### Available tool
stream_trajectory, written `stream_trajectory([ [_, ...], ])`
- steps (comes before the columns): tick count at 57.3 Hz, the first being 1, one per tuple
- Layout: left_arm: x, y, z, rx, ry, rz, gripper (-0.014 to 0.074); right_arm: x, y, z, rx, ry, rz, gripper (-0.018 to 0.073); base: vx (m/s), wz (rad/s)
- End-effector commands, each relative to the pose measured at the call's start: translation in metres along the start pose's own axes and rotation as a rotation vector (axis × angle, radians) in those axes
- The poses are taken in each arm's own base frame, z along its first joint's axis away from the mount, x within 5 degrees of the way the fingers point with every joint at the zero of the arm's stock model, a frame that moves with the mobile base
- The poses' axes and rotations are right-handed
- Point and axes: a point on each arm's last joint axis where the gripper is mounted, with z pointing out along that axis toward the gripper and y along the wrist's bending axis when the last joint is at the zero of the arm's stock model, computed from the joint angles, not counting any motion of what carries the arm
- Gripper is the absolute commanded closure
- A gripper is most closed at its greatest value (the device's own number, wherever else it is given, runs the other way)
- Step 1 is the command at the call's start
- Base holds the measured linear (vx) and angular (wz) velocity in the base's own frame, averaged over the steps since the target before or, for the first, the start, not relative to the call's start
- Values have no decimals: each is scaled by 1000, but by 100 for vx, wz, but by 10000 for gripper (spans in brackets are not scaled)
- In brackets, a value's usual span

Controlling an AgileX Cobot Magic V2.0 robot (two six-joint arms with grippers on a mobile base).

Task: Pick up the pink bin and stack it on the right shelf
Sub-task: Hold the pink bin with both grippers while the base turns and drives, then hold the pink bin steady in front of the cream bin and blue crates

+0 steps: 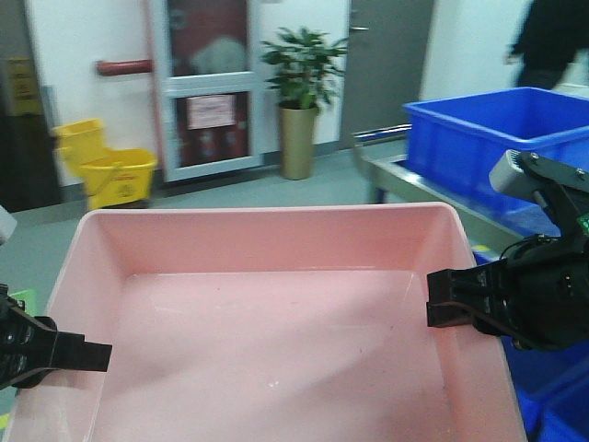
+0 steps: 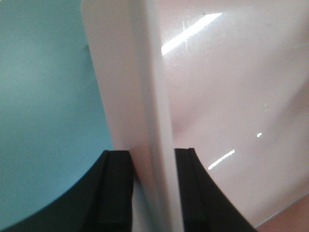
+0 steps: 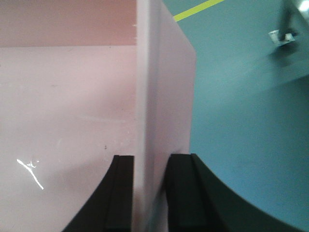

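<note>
A wide, shallow pink bin [image 1: 267, 235] fills the lower half of the front view, open side up and empty, carried between two black robot arms. The left gripper [image 2: 152, 157] is clamped on the bin's left wall, one finger inside and one outside; the right gripper [image 3: 149, 162] pinches the right wall the same way. In both wrist views blurred teal floor [image 2: 43, 96] lies beyond the walls, so the bin appears to hang in the air with no surface under it. The right shelf is not in view.

A blue crate [image 1: 497, 129] on a silver rack [image 1: 405, 175] stands just beside the bin's far right corner.

The risks, as a judgement: each hold is only a thin pinch on a smooth, sloped wall — if the arms drift apart or move unevenly, a wall could slip free and the bin drop or tip. A swing to the right could knock that corner against the crate.
</note>
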Motion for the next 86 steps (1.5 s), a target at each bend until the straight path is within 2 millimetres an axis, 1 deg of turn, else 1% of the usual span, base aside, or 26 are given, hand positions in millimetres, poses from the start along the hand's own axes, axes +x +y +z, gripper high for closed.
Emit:
stream_trajectory([
  [1,-7,-13,-14,68,-70,3,604,-17,10,-22,-69,-177,33,568,44,-75],
  [45,-7,-13,-14,68,-71,3,604,-17,10,-22,-69,-177,33,568,39,-92],
  [67,-7,-13,-14,68,-71,3,604,-17,10,-22,-69,-177,32,568,30,-63],
  [86,-7,-13,-14,68,-72,3,604,-17,10,-22,-69,-177,32,568,25,-42],
])
